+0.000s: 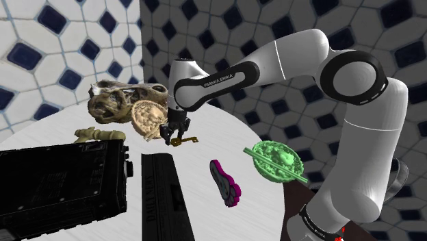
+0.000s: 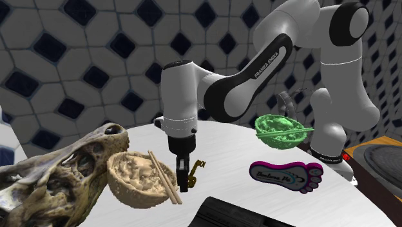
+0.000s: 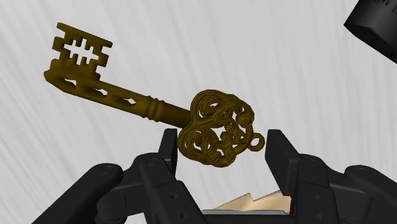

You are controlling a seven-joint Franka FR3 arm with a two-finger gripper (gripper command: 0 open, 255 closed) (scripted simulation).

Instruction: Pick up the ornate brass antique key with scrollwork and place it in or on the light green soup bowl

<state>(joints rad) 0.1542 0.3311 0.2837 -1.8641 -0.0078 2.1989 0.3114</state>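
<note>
A tiled household room: patterned tiled walls [image 1: 41,41], white table [image 1: 212,140].

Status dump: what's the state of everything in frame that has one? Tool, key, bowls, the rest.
Ornate brass scrollwork key: clasped at its bow, shaft sticking out sideways.
Black two-finger tool: shut on the key.
Light green soup bowl: upright, no key in it, green stick across the rim.
Tan bowl: chopsticks resting across it.
Magenta-edged black sole: lying flat, untouched.
</note>
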